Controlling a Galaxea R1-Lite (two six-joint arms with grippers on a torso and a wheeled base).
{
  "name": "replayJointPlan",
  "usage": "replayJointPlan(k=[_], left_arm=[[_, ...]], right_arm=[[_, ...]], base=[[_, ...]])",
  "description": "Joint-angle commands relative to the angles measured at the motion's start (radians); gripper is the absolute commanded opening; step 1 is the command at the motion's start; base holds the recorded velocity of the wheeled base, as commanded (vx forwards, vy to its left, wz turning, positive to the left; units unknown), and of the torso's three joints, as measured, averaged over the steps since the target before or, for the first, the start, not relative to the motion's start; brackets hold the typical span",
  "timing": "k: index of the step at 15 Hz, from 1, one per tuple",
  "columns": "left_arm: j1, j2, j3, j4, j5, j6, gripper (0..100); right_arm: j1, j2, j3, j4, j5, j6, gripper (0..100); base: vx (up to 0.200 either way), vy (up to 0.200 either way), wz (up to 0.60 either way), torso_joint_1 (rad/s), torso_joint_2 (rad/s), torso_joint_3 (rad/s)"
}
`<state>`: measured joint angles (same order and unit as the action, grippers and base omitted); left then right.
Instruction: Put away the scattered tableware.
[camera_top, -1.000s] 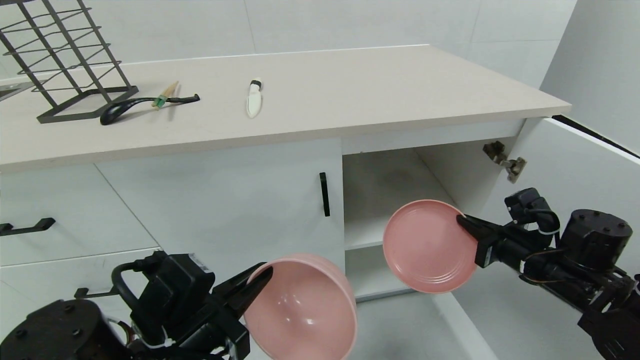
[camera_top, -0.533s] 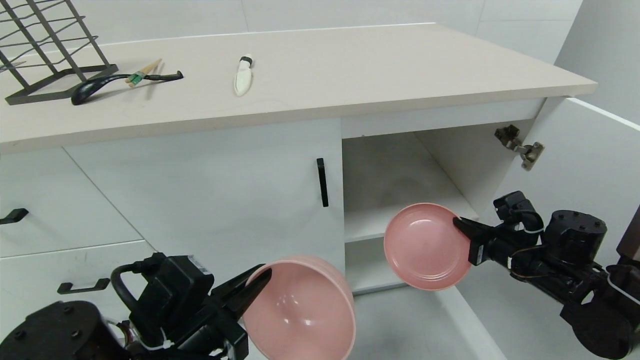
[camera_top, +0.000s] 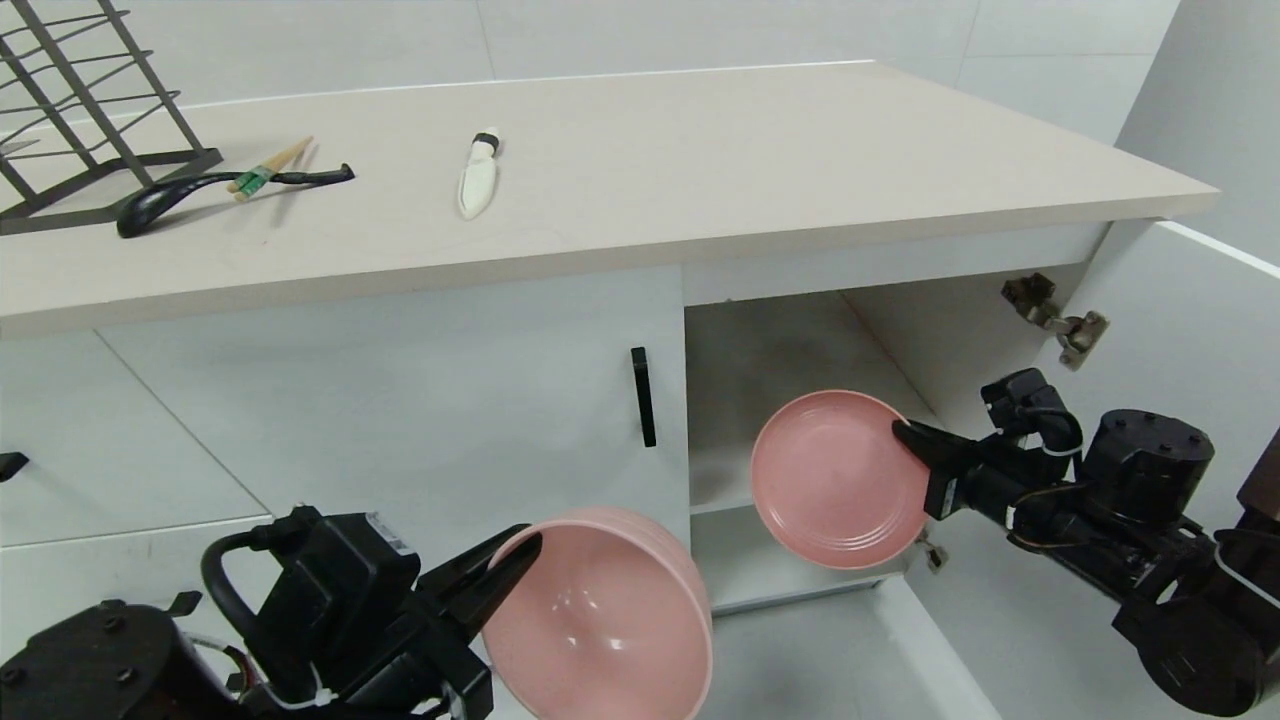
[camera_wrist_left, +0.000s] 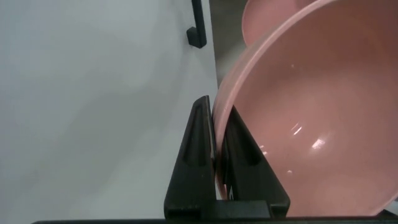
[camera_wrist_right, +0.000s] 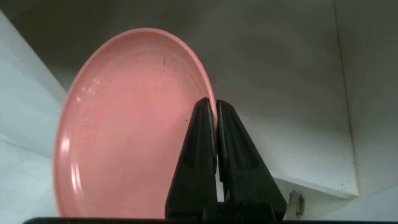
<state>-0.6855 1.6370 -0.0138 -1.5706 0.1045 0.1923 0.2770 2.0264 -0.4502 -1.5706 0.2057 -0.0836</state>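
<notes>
Head camera overlooks the cabinet (camera_top: 770, 350); wrist cameras hug left hand (camera_wrist_left: 216, 112) and right hand (camera_wrist_right: 213, 107), sharing the plate (camera_wrist_right: 124, 130).

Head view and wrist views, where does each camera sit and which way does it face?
Head view: on the head, facing forward and down at the beige countertop and open white cabinet; shows both arms, left hand and right hand.
Left wrist view: on that wrist, facing along its hand at the round pink bowl it grips.
Right wrist view: on that wrist, facing into the cabinet past the flat pink plate its hand grips.
Shared: head and left wrist views both show bowl, plate, black door handle.
</notes>
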Motion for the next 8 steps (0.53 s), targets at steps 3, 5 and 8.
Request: replayJointPlan(k=[3, 5, 8], left_arm=[[-0.003, -0.023, 0.012, 0.000, 0.000, 0.001, 0], [-0.020, -0.032, 0.012, 0.000, 0.000, 0.002, 0], [-0.020, -0.025, 0.014, 0.000, 0.000, 0.016, 0]], right_arm=[[0.016, -0.003, -0.004, 0.000, 0.000, 0.002, 0], [0.016, 0.009, -0.008, 0.000, 0.000, 0.018, 0], [0.013, 0.026, -0.031, 0.000, -0.003, 0.036, 0]], base=[[0.200, 0.000, 0.00, 0.001, 0.00, 0.002], [0.200, 0.000, 0.00, -0.002, 0.00, 0.009], [0.000, 0.000, 0.00, 0.000, 0.00, 0.000]])
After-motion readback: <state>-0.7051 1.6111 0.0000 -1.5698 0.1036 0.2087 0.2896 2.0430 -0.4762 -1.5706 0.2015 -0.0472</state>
